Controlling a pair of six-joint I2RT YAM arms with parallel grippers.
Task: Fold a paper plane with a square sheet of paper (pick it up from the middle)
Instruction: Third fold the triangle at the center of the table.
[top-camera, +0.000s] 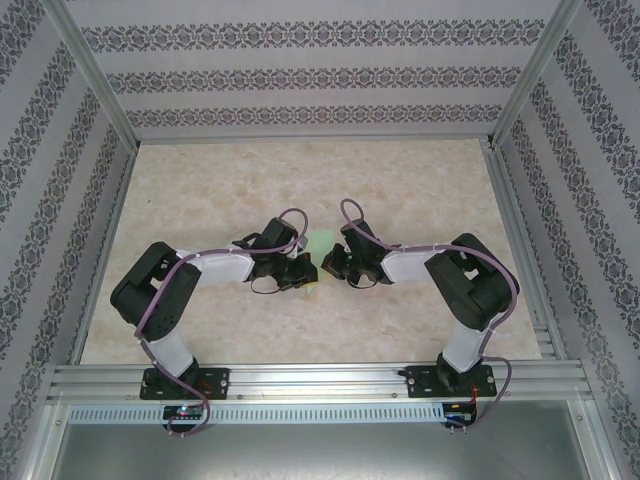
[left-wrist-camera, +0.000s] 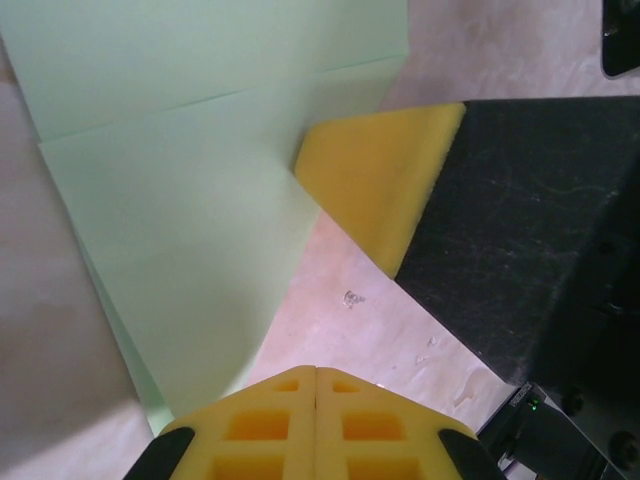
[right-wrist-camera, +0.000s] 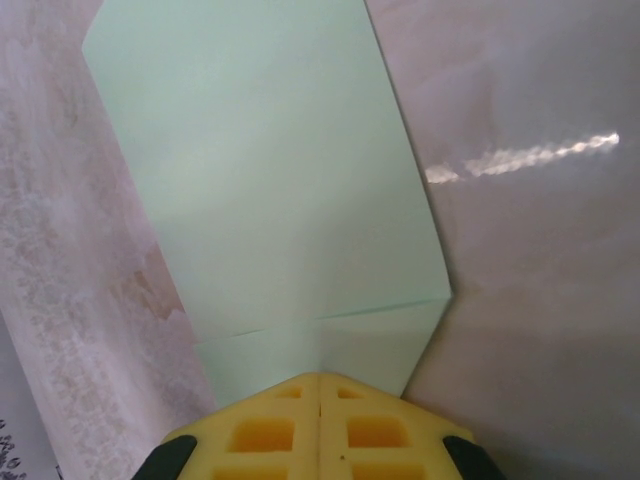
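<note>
The square sheet of paper (top-camera: 320, 243) lies at the table's middle between my two grippers, pale green and partly folded. In the left wrist view the paper (left-wrist-camera: 200, 200) shows a folded flap with a slanting edge. My left gripper (left-wrist-camera: 316, 372) is shut, its yellow tips at that flap's near corner. My right gripper's yellow pad (left-wrist-camera: 380, 190) rests on the paper's right edge. In the right wrist view the paper (right-wrist-camera: 270, 180) stretches ahead with a crease across it, and my right gripper (right-wrist-camera: 319, 378) is shut with its tips on the near edge. From above, the left gripper (top-camera: 305, 272) and right gripper (top-camera: 328, 268) nearly meet.
The beige marbled table (top-camera: 420, 180) is bounded by patterned walls and an aluminium frame, with a rail (top-camera: 300, 380) along the near edge where both arm bases are bolted.
</note>
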